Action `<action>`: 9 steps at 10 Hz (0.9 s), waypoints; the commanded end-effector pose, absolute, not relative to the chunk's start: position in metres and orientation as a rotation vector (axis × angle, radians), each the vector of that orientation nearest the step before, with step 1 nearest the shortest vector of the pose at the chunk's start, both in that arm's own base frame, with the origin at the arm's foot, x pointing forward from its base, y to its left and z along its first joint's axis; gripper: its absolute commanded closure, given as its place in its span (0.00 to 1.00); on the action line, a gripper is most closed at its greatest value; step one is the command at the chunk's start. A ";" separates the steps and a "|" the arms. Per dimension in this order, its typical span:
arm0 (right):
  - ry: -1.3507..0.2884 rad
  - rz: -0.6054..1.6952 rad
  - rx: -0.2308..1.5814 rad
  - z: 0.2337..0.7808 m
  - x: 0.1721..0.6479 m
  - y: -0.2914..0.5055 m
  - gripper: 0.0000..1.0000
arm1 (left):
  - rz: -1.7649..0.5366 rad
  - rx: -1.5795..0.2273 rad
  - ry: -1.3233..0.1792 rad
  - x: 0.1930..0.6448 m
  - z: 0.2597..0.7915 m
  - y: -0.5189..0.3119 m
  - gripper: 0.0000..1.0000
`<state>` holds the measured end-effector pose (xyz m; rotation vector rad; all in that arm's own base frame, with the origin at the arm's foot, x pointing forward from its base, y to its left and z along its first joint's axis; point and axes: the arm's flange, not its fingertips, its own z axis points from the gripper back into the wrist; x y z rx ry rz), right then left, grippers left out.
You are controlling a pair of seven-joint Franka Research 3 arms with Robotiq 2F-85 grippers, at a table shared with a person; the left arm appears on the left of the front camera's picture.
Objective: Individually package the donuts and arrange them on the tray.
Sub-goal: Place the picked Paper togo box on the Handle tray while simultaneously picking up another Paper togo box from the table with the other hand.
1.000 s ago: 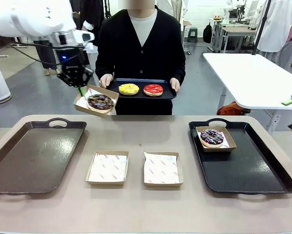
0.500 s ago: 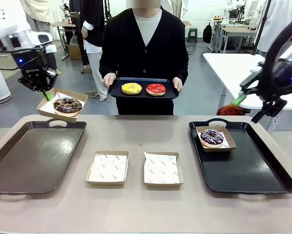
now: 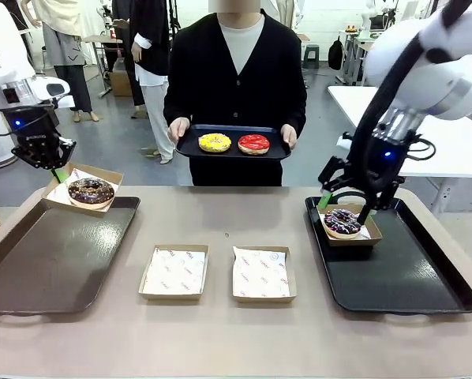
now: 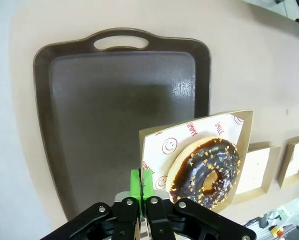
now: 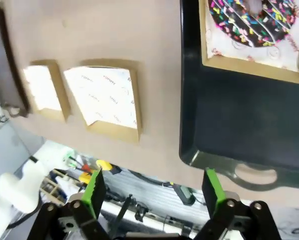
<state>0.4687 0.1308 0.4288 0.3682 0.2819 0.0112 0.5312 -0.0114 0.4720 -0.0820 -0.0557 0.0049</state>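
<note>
Pinches, with left gripper [image 4: 143, 189] fully closed, the corner of a shallow brown cardboard box [image 3: 103, 173] lined with white printed paper, tilted over the far edge of the brown plastic tray [image 3: 54, 264]. Carries inside it a round chocolate-glazed donut [image 3: 91, 190] flecked with pale crumbs. Hovers with right gripper [image 5: 153, 186] spread wide and empty just above a dark ring donut with coloured sprinkles [image 3: 342, 222], boxed at the far left corner of the black tray [image 3: 402, 276]. Beyond the table [image 3: 220, 347], shows a yellow sprinkled donut [image 3: 215, 143] beside a glossy red donut [image 3: 253, 144] on a small black tray [image 3: 190, 147] held by a person [image 3: 234, 71]. Shows two paper-lined boxes [image 3: 174, 271] side by side near the table's middle.
</note>
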 end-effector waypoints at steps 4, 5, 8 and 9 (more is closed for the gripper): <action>0.201 -0.016 0.292 0.379 0.478 0.171 0.00 | -0.028 -0.106 -0.052 0.539 0.442 0.008 0.99; 0.225 -0.008 0.324 0.384 0.474 0.172 0.00 | -0.031 -0.112 -0.049 0.539 0.440 0.008 0.99; 0.231 -0.003 0.304 0.385 0.482 0.168 0.00 | -0.005 -0.083 -0.035 0.538 0.445 0.003 0.99; 0.231 -0.003 0.304 0.385 0.482 0.168 0.00 | -0.005 -0.083 -0.035 0.538 0.445 0.003 0.99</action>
